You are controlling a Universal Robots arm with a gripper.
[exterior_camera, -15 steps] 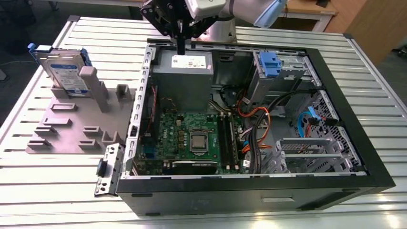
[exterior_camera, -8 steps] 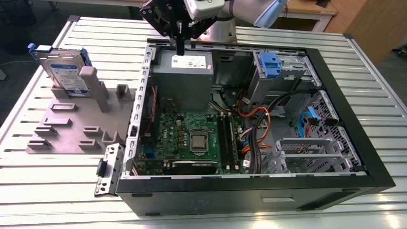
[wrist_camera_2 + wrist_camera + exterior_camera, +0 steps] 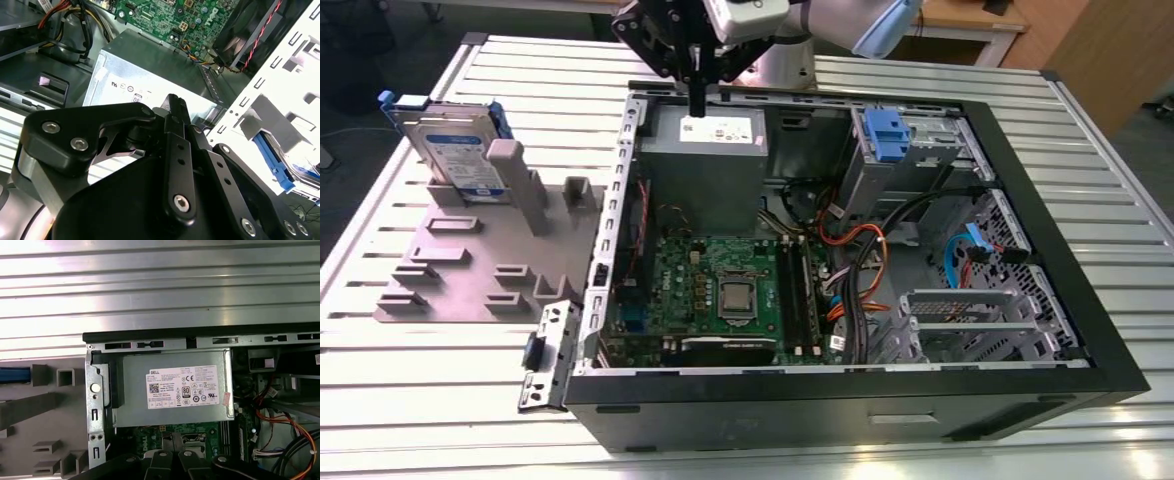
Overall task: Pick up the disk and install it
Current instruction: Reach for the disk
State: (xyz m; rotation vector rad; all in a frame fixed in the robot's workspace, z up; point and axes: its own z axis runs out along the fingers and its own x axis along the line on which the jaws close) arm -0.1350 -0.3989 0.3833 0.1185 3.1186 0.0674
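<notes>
Pincer (image 3: 698,110) hangs empty, its two fingers pressed together, just above the grey power supply box (image 3: 704,150) inside the open computer case (image 3: 787,410). Well off to one side of the pincer, beyond the case wall, the disk (image 3: 458,150) stands on edge in a grey holder (image 3: 467,275) on the counter (image 3: 400,400). It looks stiff, fairly heavy and easily damaged by knocks; its blue-framed edges seem the safest hold.

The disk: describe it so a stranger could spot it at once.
To the exterior view's left of the open black computer case sits a grey plastic tray. The flat silver disk stands on edge at its far end, the only piece there with a blue frame and blue-and-white label.
</notes>
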